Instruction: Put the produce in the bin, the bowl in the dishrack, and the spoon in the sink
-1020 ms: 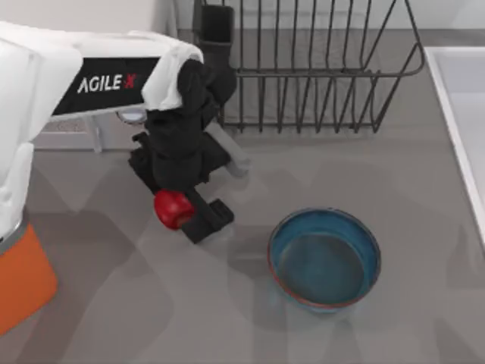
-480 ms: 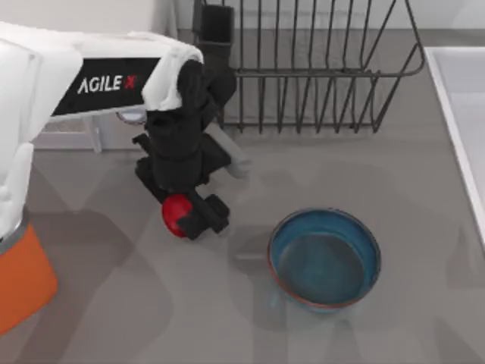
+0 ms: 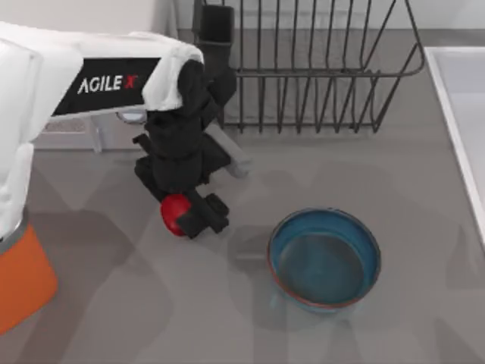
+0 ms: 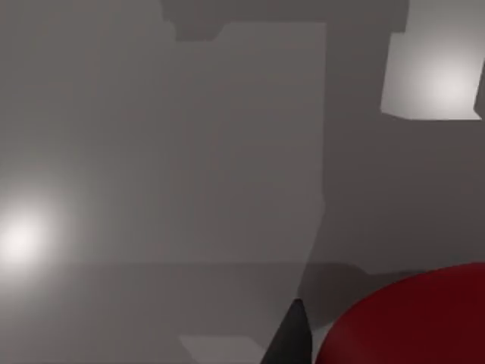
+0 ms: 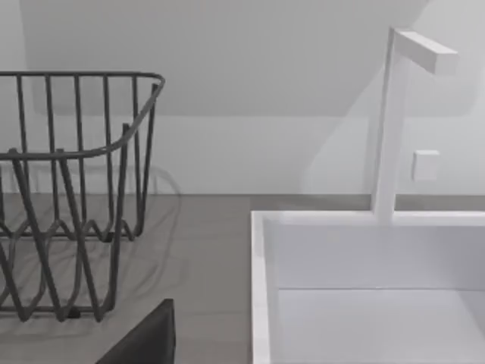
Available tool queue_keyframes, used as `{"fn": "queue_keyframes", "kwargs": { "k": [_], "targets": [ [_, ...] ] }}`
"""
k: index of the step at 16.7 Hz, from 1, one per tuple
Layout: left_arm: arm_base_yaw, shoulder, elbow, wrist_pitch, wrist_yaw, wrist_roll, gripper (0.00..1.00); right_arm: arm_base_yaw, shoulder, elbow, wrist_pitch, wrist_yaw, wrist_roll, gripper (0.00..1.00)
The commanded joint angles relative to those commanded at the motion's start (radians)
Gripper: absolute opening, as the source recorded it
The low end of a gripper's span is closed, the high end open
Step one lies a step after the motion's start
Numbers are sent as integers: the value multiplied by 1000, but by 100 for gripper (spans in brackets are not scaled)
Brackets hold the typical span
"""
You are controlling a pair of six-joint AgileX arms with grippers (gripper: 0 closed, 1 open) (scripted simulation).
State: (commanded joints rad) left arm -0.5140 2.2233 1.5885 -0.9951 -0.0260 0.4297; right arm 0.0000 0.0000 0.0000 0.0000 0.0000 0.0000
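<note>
The small red produce [image 3: 173,213] lies on the grey table left of centre. My left gripper [image 3: 186,215] reaches down over it and is shut on it, with one black finger [image 3: 206,215] against its right side. In the left wrist view the produce [image 4: 413,318] sits beside a dark fingertip [image 4: 292,341]. The teal bowl [image 3: 324,258] stands upright and empty to the right, apart from the gripper. A slim grey part of the gripper sticks out from under the left arm. A dark edge of my parked right gripper [image 5: 148,340] faces the sink [image 5: 364,296].
The dark wire dishrack [image 3: 318,68] stands at the back with its black cup [image 3: 217,24] at its left corner. The orange bin [image 3: 23,284] is at the front left. The sink's white rim [image 3: 455,114] runs along the right edge.
The left gripper's visible finger has closed in towards the produce, which shifted slightly right and down. In the last half second almost nothing moved.
</note>
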Motion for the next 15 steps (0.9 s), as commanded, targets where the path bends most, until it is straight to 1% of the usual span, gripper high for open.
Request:
{"fn": "queue_keyframes", "kwargs": {
  "k": [3,9,11,15],
  "targets": [
    [-5,-12,57,-70,-1,4,0,0,0,0,0,0,0,100],
    [-4,-73,234,-317,-1,-1,0,0,0,0,0,0,0,100],
    [-2,-90,259,-348,-1,-4,0,0,0,0,0,0,0,100],
    [-2,-88,257,-346,-1,-2,0,0,0,0,0,0,0,100]
  ]
}}
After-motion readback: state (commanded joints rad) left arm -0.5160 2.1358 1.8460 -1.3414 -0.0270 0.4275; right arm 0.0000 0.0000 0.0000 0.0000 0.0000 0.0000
